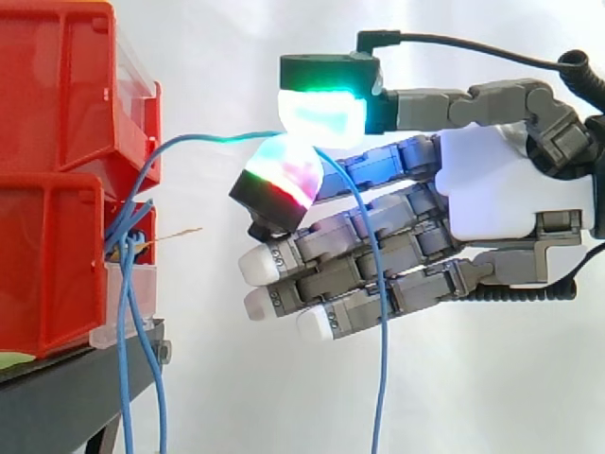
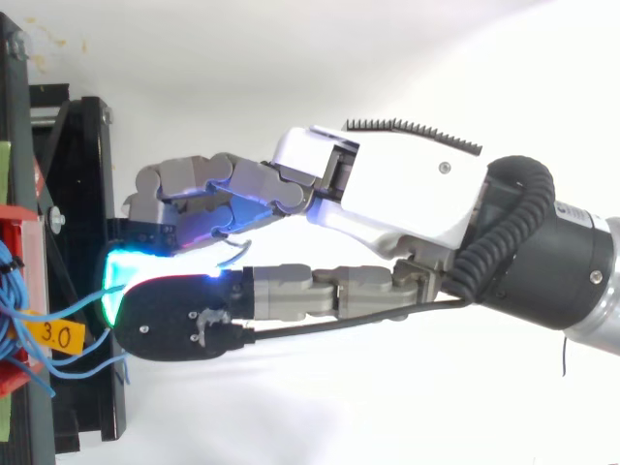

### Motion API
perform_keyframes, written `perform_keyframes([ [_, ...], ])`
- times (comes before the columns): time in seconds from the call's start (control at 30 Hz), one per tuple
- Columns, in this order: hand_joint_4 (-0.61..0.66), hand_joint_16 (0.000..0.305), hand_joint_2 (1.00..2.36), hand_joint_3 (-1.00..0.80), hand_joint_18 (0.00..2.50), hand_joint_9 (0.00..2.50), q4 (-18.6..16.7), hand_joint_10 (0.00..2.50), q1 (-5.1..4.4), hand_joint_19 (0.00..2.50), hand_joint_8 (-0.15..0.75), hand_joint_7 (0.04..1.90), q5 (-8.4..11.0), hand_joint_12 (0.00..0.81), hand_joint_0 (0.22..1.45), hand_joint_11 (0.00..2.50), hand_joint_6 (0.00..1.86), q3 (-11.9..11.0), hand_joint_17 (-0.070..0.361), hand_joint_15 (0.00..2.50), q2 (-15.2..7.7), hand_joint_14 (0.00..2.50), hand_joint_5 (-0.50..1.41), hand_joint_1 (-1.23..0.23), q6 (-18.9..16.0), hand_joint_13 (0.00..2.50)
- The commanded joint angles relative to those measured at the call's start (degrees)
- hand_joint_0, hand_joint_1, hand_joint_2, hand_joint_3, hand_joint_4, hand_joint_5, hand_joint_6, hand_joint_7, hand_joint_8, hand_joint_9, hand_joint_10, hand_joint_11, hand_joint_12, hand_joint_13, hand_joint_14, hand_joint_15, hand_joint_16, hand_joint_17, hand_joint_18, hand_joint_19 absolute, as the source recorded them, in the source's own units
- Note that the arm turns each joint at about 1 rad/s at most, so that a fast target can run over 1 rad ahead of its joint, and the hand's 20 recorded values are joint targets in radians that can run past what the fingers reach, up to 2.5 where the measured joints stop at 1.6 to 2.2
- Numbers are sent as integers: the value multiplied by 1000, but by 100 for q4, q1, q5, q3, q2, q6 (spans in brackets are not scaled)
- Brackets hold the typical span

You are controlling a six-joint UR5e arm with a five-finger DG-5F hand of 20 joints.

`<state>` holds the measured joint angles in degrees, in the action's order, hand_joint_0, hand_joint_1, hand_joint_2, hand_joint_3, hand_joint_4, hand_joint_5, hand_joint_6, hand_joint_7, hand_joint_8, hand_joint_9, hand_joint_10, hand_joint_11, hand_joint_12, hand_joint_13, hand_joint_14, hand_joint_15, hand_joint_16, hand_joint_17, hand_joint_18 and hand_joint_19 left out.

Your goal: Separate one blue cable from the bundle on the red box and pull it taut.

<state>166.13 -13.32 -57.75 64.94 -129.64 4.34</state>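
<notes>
Blue cable [image 1: 203, 138] is seen pinched between two glowing pads of the hand [image 1: 492, 189], out in the open air just off the front edge of the black stand [image 1: 85, 378]. From the bundle [image 1: 125, 236] at the front of the lower red box [image 1: 47, 274] the strand is led up and across in a shallow arc, not a straight line, to the pinch point. Past the pinch it is draped over the fingers and left hanging straight down to the bottom of the side view.

The hand is brought in level from the right, with its white palm upright and its fingers pointed at the boxes. A green-and-white pad [image 1: 321, 112] is set on top, carried on a straight, horizontal digit. A second pad [image 1: 279, 180], lit cyan, magenta and red, is angled up beneath it, and the cable is caught where the two meet. The other fingers [image 1: 265, 265] are held nearly straight and close together below, with unlit white tips, and nothing is gripped by them.

The rest of the bundle is left hanging down past the stand's front edge, under the upper red box [image 1: 57, 85].

From above, the hand [image 2: 387, 194] is seen reaching leftward, with its glowing pads brought right to the near edge of the stand [image 2: 82, 194]. A yellow tag [image 2: 58, 336] is seen among the blue strands at the left edge, just beside the pads. The wrist is kept in line with the forearm, without any visible bend.
</notes>
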Motion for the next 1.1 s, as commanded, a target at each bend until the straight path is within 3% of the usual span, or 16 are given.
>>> perform_keyframes([
  [0.0,287,55,1003,-15,454,734,-10,7,-4,369,338,1214,18,385,692,281,503,1,124,136,0,4,-85,-589,93,431],
  [0.33,284,60,1344,-63,478,706,7,7,-4,344,351,1220,27,407,603,284,502,1,134,142,0,4,-90,-701,216,429],
  [0.37,301,62,1126,-116,484,703,7,6,-4,344,357,1218,27,417,607,280,502,-8,139,141,0,4,-90,-744,225,427],
  [0.4,287,59,1004,-135,467,695,7,7,-4,353,347,1220,27,405,620,281,502,-8,134,142,0,4,-92,-729,242,419],
  [0.47,233,51,1011,-293,398,669,7,8,-4,394,311,1237,27,361,587,298,503,1,114,146,0,5,-98,-647,251,386],
  [0.63,223,49,1013,-295,404,685,7,8,-13,396,309,1241,27,355,620,282,503,1,110,150,9,5,-94,-483,286,398],
  [0.8,290,56,1008,-176,462,728,7,7,-13,396,328,1179,27,389,636,271,503,1,126,144,9,4,-91,-491,286,431],
  [1.07,260,59,1006,-341,434,697,7,7,-13,401,344,1153,27,403,550,277,504,1,132,160,9,5,-106,-486,286,408],
])
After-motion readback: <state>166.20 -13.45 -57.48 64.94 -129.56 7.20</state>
